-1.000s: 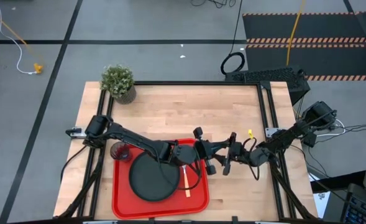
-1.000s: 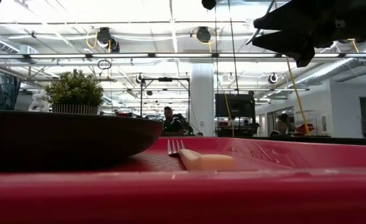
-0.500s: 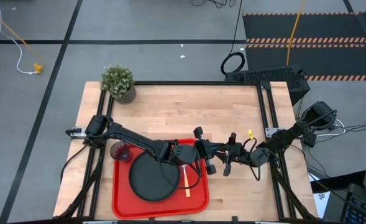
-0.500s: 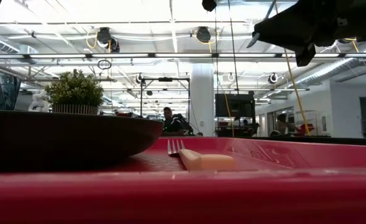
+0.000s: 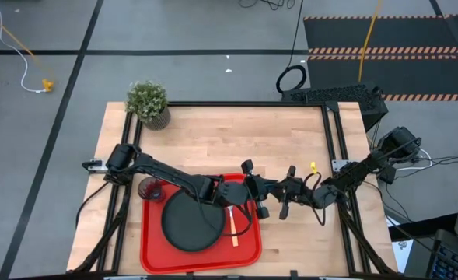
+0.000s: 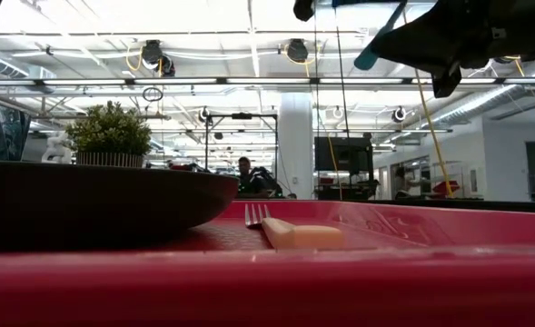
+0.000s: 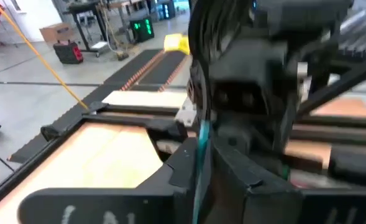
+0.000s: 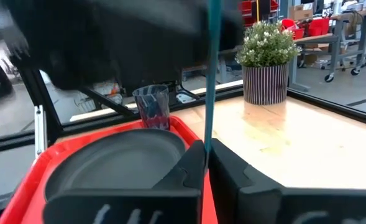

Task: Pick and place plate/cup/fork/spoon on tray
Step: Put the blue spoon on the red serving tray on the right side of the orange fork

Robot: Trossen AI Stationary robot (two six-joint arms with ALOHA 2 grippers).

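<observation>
A wooden counter (image 5: 229, 140) seen from above, with a large red tray (image 5: 155, 253) at its near edge and a small potted plant (image 5: 148, 103) at the far left corner. Two dark robot arms reach in from either side and meet nose to nose just above the tray's right rim.

The right tool (image 5: 269, 190) is clamped tight on the light blue handle of the spoon (image 8: 212, 74). Its wrist camera shows the thin handle rising straight up from between the closed fingertips (image 8: 192, 163). The spoon is in the air, clear of the tray, and its bowl is hidden.

The left tool (image 5: 253, 191) faces the right one from the other side. In its wrist camera the same blue handle runs down the middle of the tool, with the right tool's dark body filling the space right behind it. Whether the left tool is gripping the handle or only sits around it cannot be told.

From counter height the blue handle pokes out at a slant from the dark arms high at the upper right.

The round black plate (image 5: 191, 225) lies in the middle of the tray. The fork (image 5: 232, 222) lies on the tray just right of the plate, orange handle toward the near edge and metal head pointing away. The dark cup (image 5: 148, 189) stands upright at the tray's far left corner; whether it is inside the rim is unclear.

A person (image 6: 249, 177) sits far back in the room beyond the counter
</observation>
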